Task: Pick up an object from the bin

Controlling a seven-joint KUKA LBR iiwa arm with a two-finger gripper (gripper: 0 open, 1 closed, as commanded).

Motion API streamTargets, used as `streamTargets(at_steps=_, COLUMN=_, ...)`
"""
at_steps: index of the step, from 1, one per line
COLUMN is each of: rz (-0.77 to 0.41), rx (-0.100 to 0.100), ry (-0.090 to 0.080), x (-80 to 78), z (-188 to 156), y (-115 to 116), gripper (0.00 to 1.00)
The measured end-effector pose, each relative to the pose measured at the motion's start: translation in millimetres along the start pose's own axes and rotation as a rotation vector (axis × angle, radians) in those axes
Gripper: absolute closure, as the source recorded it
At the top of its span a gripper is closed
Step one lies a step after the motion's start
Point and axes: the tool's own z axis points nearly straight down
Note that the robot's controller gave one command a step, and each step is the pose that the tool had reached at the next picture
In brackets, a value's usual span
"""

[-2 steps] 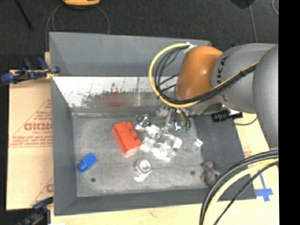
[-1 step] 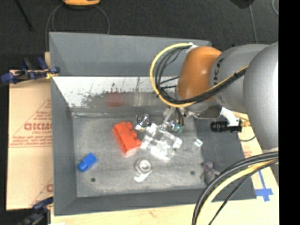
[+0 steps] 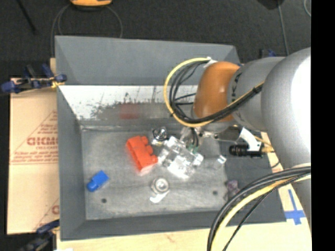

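Tool (image 3: 189, 146) low in the bin (image 3: 70, 140), right of centre, under the arm's orange cover. Whether it is open or closed: cannot tell, the tip merges with what lies below it. Directly under it, a clear, shiny plastic piece (image 3: 178, 162) on the bin floor; contact cannot be confirmed. Nothing seen gripped.

Orange block (image 3: 141, 153) just left of the clear piece. Small silver round part (image 3: 159, 135) just above it, a pale one (image 3: 159, 186) below. Blue block (image 3: 97, 181) well apart, lower left.
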Motion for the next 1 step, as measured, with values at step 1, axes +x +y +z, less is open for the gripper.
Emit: streamTargets(at_steps=1, rz=0.123, rx=-0.002, ry=-0.005, x=7.8, z=7.5, y=-3.8, gripper=0.0)
